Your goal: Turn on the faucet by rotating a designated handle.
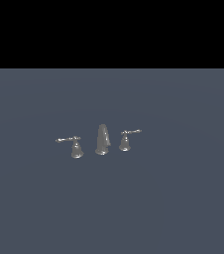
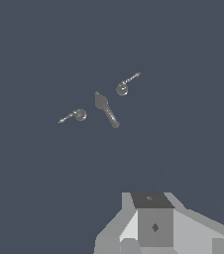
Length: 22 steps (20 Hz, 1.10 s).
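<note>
Exterior view: the faucet [image 1: 102, 139] is standing on the grey floor [image 1: 183, 198], the handle [image 1: 126, 140] flanking its spout on this view's right. The gripper [image 2: 153, 225] is hovering well above; its jaw state cannot be told. Descent risks catching the twin handle [image 1: 75, 147].
</note>
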Available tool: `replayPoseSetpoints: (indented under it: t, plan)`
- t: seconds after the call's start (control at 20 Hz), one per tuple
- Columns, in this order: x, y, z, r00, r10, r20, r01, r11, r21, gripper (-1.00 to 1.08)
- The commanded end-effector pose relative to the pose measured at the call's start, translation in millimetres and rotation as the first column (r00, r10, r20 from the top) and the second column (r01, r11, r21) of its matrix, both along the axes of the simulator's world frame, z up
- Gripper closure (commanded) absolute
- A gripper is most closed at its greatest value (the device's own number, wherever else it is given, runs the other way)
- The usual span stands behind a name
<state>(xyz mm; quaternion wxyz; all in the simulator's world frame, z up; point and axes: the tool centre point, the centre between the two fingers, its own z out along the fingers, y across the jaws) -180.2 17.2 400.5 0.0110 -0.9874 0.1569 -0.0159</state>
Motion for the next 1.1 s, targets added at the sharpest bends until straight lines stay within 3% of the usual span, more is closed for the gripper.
replayPoseSetpoints:
  t: [0.0, 0.5, 1.05]
  plan:
    - [15, 2, -20, 0.998, -0.062, -0.002, 0.062, 0.998, 0.001, 1.08]
    - [73, 1, -93, 0.958, -0.286, -0.012, 0.286, 0.958, 0.003, 1.08]
    - [129, -13, -167, 0.868, -0.497, -0.021, 0.497, 0.868, 0.001, 1.08]
